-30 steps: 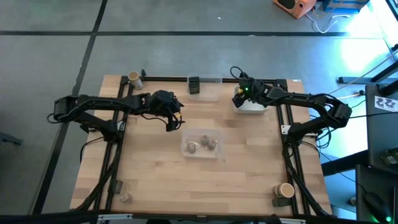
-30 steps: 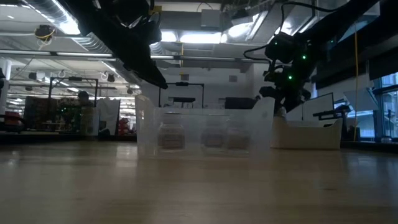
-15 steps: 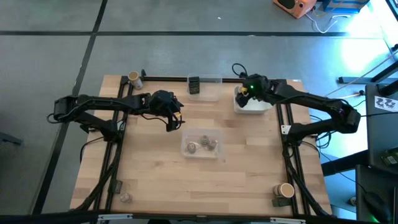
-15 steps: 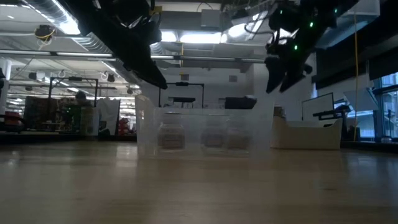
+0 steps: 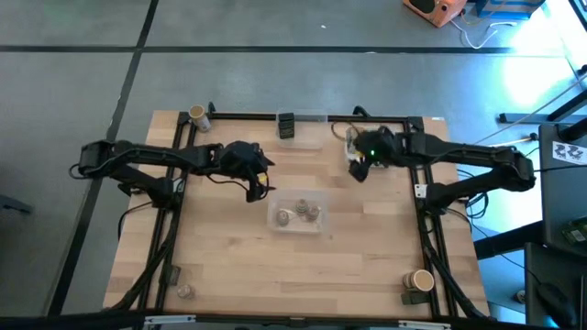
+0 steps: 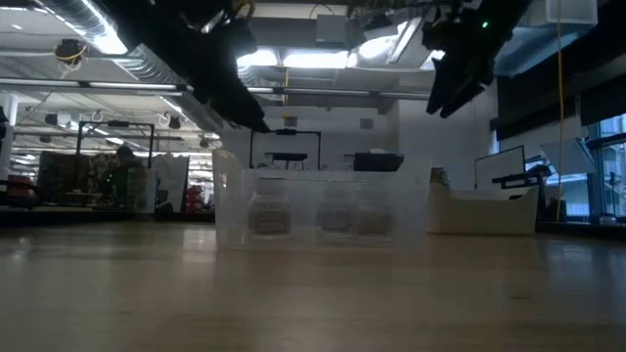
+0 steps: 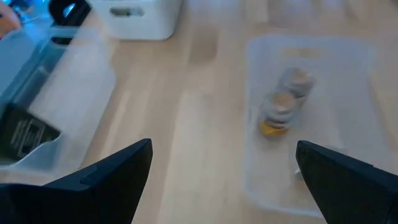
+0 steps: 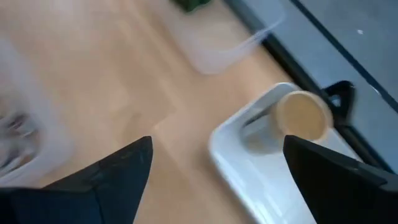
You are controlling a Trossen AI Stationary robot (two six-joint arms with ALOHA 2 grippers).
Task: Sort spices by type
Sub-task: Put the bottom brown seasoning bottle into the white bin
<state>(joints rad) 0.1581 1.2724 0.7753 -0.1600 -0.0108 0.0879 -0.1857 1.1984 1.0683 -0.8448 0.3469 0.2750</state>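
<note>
Flanking the clear bin [image 5: 298,216], both arms hover; contents perhaps jars [image 5: 299,212].

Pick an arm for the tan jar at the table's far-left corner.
Probably left. Its hand is open and empty on the jar's side of the table. The right hand, also open, sits on the other side, farther from the jar.
</note>
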